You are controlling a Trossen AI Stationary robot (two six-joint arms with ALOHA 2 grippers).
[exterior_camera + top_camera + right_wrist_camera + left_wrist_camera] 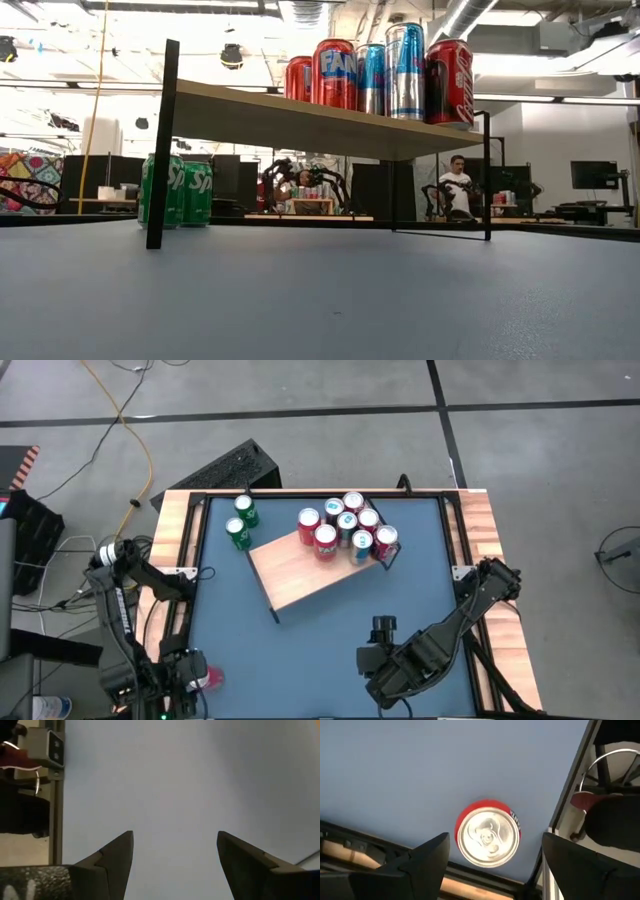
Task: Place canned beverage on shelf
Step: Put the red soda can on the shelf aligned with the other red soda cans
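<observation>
The shelf (305,568), a light wooden board on thin black legs, was seen standing aslant at the middle of the dark blue surface (330,640), towards its far side. A cluster of upright cans (347,528) was gathered on the shelf's far right end; red, blue and silver ones could be made out in the low view (385,75). Two green cans (241,522) were set upright on the surface just beyond the shelf's far left corner, touching or nearly touching each other; in the low view they (176,190) were seen behind the shelf's left leg.

The left claw (492,851) was held at the near left corner of the surface, pointing down, with its fingers (427,860) well apart. A red can (488,833) with a silver top stood upright on the surface right below it, between the two fingers but not gripped by them. From above this can was seen only as a small red patch (208,678) beside the left arm.

The right claw (175,851) was held over the near right part of the surface, its fingers (117,852) spread wide with nothing between them and only bare blue surface beneath.

A seated person (458,185) could be seen in the room beyond the surface.
</observation>
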